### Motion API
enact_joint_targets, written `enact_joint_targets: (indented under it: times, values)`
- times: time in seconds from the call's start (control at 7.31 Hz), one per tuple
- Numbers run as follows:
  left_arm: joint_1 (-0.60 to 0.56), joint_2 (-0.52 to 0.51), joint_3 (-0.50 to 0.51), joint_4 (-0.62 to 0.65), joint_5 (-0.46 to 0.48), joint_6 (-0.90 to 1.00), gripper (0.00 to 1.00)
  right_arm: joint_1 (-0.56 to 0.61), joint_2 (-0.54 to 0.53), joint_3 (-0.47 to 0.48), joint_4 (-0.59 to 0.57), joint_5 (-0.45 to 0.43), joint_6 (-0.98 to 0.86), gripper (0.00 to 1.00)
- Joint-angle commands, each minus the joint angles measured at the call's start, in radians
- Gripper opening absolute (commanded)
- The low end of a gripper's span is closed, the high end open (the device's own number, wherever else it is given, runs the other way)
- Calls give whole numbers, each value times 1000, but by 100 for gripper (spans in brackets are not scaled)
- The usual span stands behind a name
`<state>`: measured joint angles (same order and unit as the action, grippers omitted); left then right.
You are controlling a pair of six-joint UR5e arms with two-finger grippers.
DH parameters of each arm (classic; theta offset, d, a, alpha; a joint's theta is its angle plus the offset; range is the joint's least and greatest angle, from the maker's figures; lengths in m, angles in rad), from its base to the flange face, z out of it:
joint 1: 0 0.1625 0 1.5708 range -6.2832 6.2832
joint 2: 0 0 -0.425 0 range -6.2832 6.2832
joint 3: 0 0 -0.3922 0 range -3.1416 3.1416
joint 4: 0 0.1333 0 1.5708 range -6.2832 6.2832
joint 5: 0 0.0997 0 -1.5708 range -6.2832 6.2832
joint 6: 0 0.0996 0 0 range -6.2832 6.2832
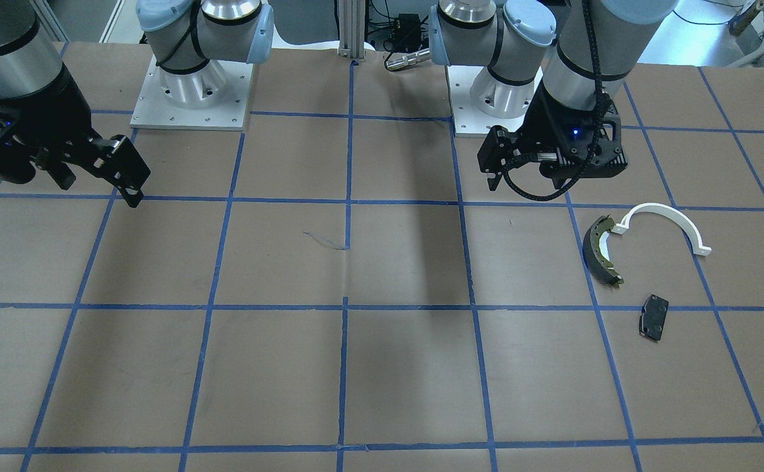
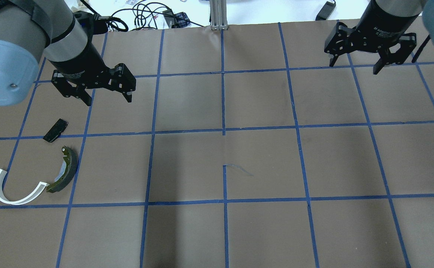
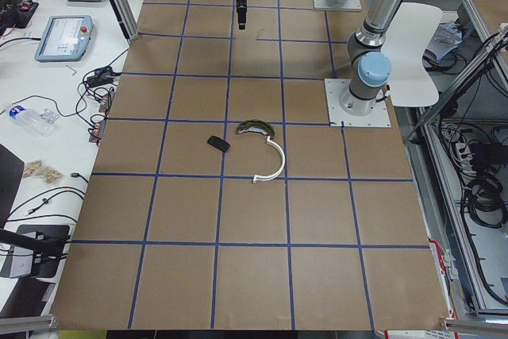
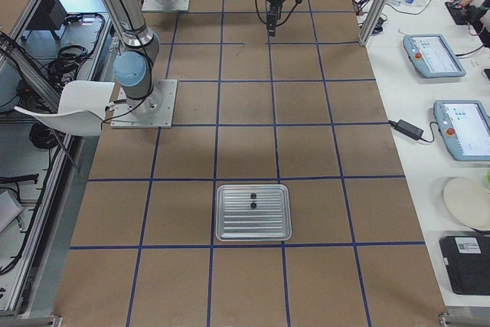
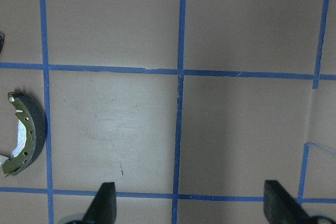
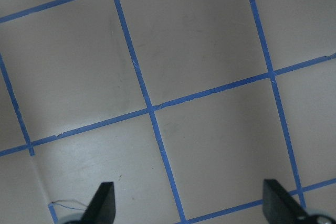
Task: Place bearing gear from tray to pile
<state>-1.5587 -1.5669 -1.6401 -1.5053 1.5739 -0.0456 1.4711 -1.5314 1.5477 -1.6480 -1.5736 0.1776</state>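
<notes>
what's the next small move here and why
Probably swing the right hand toward the tray: that hand is open, empty and far from it, and two small dark parts, too small to tell apart, sit on the tray.

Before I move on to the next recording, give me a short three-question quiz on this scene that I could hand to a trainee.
1. True or false: the left claw is holding a part.
2. Which pile part lies farthest from the left arm's base plate: A) brake shoe, B) white bracket, C) brake pad?
3. How many small dark parts sit on the tray?
Key: 1 false, it is open and empty. 2 C. 3 two.
</notes>
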Motion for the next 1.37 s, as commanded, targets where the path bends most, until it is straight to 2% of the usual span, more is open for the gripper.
enact_joint_targets:
  times: [0.0,1.23]
  values:
    - [26,4,-1,-3,0,1,100,0,19,-1,-3,0,0,100]
    - [26,2,-3,0,-2,0,100,0,23,-15,2,1,0,100]
